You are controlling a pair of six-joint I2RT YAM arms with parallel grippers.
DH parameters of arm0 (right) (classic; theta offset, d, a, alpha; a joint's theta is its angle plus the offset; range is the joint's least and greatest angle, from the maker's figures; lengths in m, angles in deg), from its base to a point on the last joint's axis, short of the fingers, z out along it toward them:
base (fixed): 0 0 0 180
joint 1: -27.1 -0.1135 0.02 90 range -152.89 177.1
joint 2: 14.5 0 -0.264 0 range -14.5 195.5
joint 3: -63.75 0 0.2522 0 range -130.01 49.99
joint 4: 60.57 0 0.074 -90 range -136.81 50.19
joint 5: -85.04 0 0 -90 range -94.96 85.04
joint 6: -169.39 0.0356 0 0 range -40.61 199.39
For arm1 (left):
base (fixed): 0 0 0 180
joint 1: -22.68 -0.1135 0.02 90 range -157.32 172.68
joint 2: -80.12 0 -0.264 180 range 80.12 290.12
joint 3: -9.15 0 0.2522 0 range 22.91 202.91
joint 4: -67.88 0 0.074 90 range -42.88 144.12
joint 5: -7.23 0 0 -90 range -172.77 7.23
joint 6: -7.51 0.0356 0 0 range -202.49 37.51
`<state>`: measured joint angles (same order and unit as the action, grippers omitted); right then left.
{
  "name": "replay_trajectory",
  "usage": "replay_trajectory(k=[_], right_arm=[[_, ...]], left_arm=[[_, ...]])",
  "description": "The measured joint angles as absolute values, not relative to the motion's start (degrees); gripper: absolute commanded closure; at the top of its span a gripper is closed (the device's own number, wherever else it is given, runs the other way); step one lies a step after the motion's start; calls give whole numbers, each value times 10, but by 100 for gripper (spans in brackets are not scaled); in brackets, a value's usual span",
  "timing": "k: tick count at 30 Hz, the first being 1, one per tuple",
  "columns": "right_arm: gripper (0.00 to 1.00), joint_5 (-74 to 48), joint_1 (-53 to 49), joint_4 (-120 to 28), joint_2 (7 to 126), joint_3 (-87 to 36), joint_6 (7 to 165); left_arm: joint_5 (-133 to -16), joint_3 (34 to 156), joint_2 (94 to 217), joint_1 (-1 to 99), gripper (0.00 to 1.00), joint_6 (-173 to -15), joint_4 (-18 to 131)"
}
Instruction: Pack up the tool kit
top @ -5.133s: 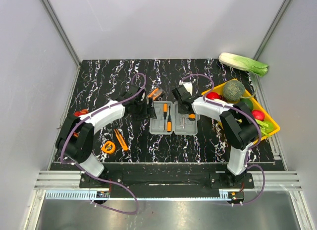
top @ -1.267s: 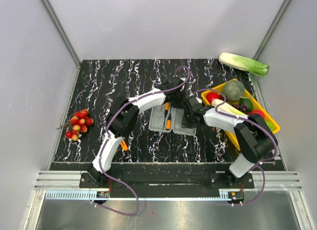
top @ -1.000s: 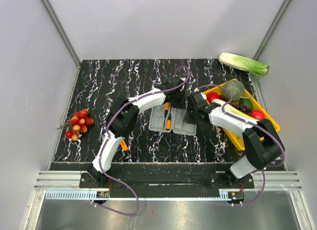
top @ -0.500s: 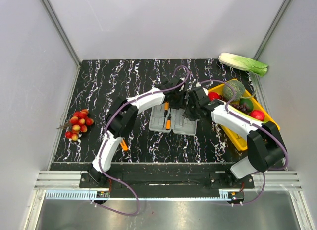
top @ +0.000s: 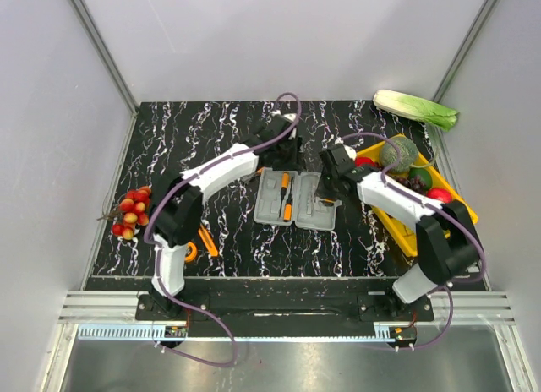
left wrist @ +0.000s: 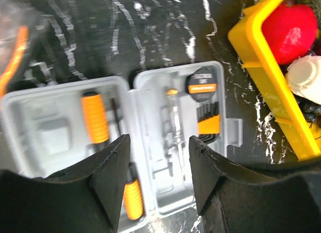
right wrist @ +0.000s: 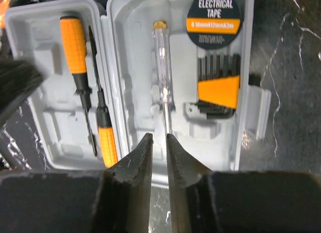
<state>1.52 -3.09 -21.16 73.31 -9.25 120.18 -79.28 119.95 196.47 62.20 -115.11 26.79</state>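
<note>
The grey tool case (top: 297, 201) lies open and flat at the table's middle. Its left half (right wrist: 50, 67) holds two orange-handled screwdrivers (right wrist: 73, 39). Its right half holds a clear tester screwdriver (right wrist: 163, 67), a tape roll (right wrist: 213, 14) and hex keys (right wrist: 216, 90). My left gripper (top: 282, 153) hangs open and empty above the case's far edge, fingers (left wrist: 108, 167) wide apart. My right gripper (right wrist: 159, 142) is over the right half, jaws almost together on nothing, just short of the tester's tip. An orange tool (top: 205, 239) and the tape measure (top: 188, 252) lie loose at near left.
A yellow tray (top: 461, 210) of vegetables stands close to the case's right side, its rim (left wrist: 256, 62) near the latch. A cabbage (top: 416, 109) lies at the back right. Red fruit (top: 135, 208) sits at the left edge. Something orange and blurred (left wrist: 17, 57) lies beyond the case's left half.
My left gripper has drawn back from over the case's right half toward the far left. The right gripper has shifted slightly farther over the right half.
</note>
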Motion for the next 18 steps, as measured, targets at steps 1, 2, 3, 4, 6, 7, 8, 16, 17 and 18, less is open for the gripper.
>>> replay_trajectory(k=[1, 2, 3, 4, 6, 7, 8, 16, 17, 18], right_arm=[[82, 18, -31, -209, 753, -105, 1199], [83, 21, -31, -207, 772, -119, 1195], [85, 26, -31, -205, 791, -132, 1192], [87, 31, -31, -204, 809, -145, 1188], [88, 39, -31, -202, 841, -170, 1181], [89, 44, -31, -198, 857, -185, 1177], [89, 47, -31, -195, 868, -195, 1175], [92, 62, -30, -165, 936, -238, 1165], [93, 60, -31, -165, 939, -242, 1164], [93, 61, -31, -161, 941, -245, 1163]], left_arm=[[-797, 1182, 1947, 614, 46, -1152, 270], [-799, 1168, 1933, 606, 45, -1154, 271], [-802, 1149, 1918, 597, 45, -1154, 275], [-804, 1127, 1901, 588, 45, -1154, 277], [-807, 1092, 1877, 572, 45, -1155, 277], [-809, 1074, 1867, 563, 46, -1156, 277], [-811, 1060, 1859, 557, 46, -1157, 276], [-813, 991, 1820, 529, 45, -1166, 267], [-813, 991, 1817, 527, 45, -1167, 267], [-813, 991, 1815, 526, 45, -1167, 269]])
